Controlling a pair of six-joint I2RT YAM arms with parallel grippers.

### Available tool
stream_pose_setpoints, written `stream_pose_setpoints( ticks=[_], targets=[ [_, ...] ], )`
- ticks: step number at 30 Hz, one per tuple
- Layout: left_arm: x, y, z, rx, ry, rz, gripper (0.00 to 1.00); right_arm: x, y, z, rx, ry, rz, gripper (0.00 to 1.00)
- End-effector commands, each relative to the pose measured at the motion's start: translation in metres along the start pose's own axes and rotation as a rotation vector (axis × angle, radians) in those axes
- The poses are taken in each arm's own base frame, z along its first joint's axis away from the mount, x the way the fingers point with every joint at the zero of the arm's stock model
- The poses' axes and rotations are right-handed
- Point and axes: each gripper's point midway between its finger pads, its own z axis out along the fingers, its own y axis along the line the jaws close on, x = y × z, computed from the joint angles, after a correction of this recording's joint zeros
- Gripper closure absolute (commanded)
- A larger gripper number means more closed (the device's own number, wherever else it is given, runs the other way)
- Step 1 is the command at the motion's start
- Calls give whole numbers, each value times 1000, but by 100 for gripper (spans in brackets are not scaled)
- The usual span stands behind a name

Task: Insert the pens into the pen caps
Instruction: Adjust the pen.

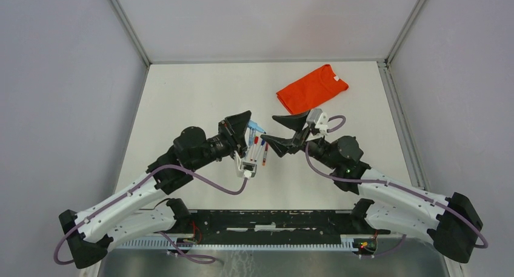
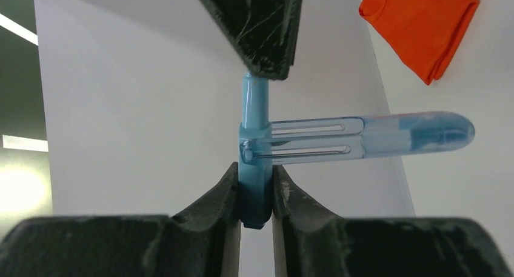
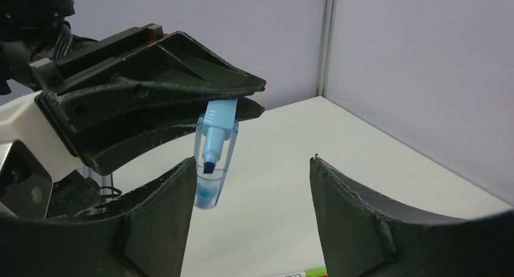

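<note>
The left tool [image 2: 254,171] is pressed together on a light-blue pen [image 3: 218,116], pinching it in the air on the near side of the folded orange shirt [image 1: 311,88], off toward the left arm. A translucent blue cap [image 2: 376,136] sticks out sideways from the pen, and the nib is bare. The right tool [image 3: 253,162] is spread wide and holds nothing. The cap hangs close to one of its fingers, not centred in the gap.

The main risk is an off-centre close: one finger would meet the cap first and shove it sideways, so it cocks or pops off. The pen could also pivot in the narrow pinch. A dropped cap would land among the loose pens [image 1: 259,151] on the tabletop [image 1: 194,95], which also lie nearer the arms than the shirt.
</note>
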Motion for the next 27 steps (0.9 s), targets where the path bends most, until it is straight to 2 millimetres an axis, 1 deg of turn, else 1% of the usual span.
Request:
stream_pose_setpoints(
  ticks=[1,5,7,13,17,19,24,27],
  targets=[
    [0,23,-3,-16,-7,130,98,-28,12,18,-68,-59,38,27],
    [7,15,-2,48,33,212,98,-15,24,27,-146,4,44,27],
    [8,13,-2,66,39,239,98,-13,26,29,-163,18,38,27],
    [11,2,-2,140,58,352,98,-2,19,36,-144,80,-18,27],
    [8,0,-3,155,50,370,98,6,18,41,-162,132,-47,31],
    [11,-3,-5,187,65,378,98,11,16,39,-176,165,-119,31],
    [18,-10,-8,254,100,404,98,29,-4,27,-157,245,-384,31],
    [18,-13,-8,269,99,435,98,32,-4,27,-186,267,-447,32]
  ],
)
